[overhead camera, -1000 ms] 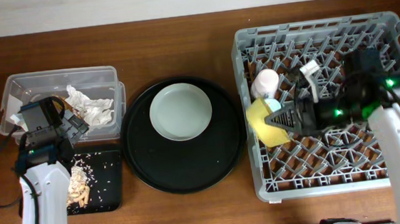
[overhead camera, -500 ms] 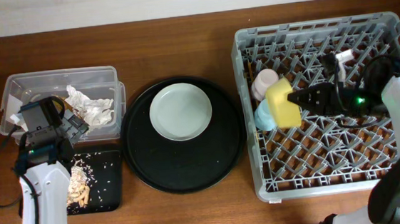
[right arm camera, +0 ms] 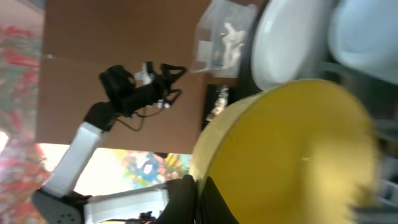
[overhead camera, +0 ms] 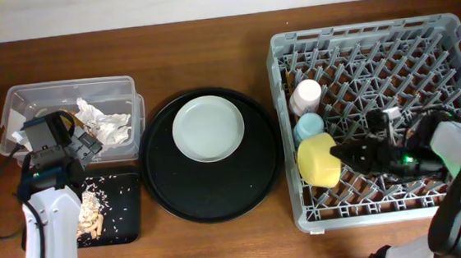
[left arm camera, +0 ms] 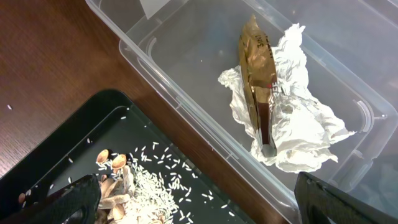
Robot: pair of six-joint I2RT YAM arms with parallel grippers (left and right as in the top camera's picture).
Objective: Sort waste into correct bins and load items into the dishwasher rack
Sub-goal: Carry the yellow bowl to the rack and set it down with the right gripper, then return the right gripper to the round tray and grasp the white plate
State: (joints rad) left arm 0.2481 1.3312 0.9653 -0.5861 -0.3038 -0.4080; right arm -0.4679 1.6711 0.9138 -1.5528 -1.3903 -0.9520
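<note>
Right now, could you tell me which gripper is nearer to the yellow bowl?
Right. The right gripper holds the yellow bowl by its edge inside the dishwasher rack; the left gripper hovers by the clear tub across the table.

Left of rack crowded — pink-white cup, light-blue cup, yellow bowl; far rows open.

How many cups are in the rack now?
2. The small pink-white cup is at the grey plastic rack's left edge; the small light-blue cup sits beside it, between it and the yellow bowl.

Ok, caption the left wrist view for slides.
Gold wrapper on crumpled napkin in clear tub; rice scraps on black tray.
</note>
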